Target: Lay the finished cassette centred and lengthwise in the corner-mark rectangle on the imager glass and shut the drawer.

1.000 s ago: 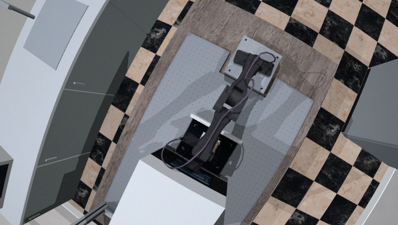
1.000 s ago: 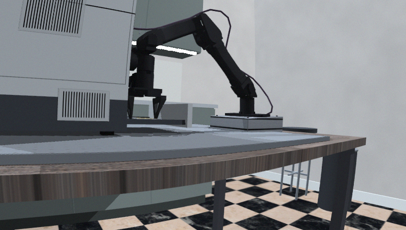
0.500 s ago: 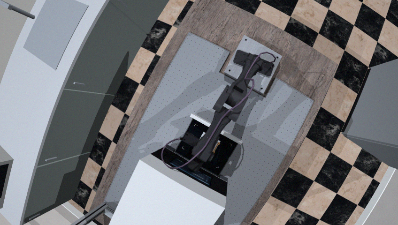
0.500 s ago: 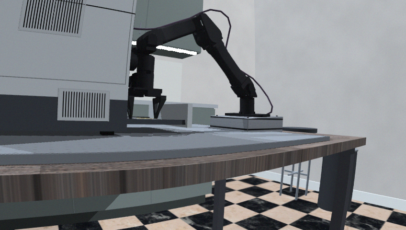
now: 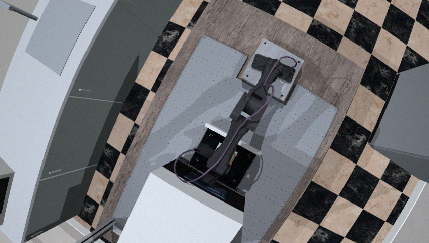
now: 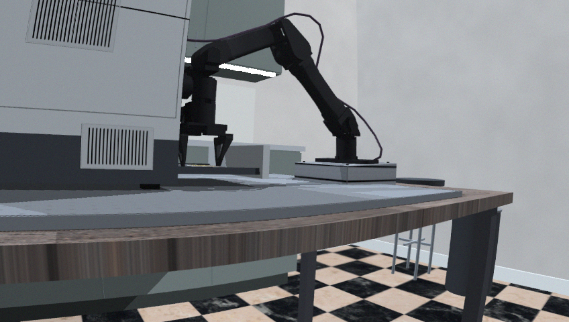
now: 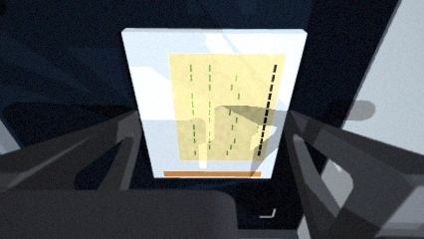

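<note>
FINISHED (image 7: 214,102) is a white cassette with a pale yellow gel, green and black dashed lanes and an orange stripe at its near end. It lies flat on the dark glass of IM's open drawer. A sliver of it shows beside the arm in the overhead view (image 5: 233,156). My gripper (image 7: 213,119) is open just above it, with one finger off each long side and neither touching; it also shows in the side view (image 6: 201,153). One white corner mark (image 7: 269,215) shows near the orange end. IM (image 5: 180,210) is the large white box.
The drawer's white front panel (image 5: 231,136) faces the arm base (image 5: 272,70). IM's body (image 6: 87,87) stands close beside the wrist. A grey perforated mat (image 5: 195,99) covers the wooden table. A stool with a dark round seat stands behind the base, beyond the table.
</note>
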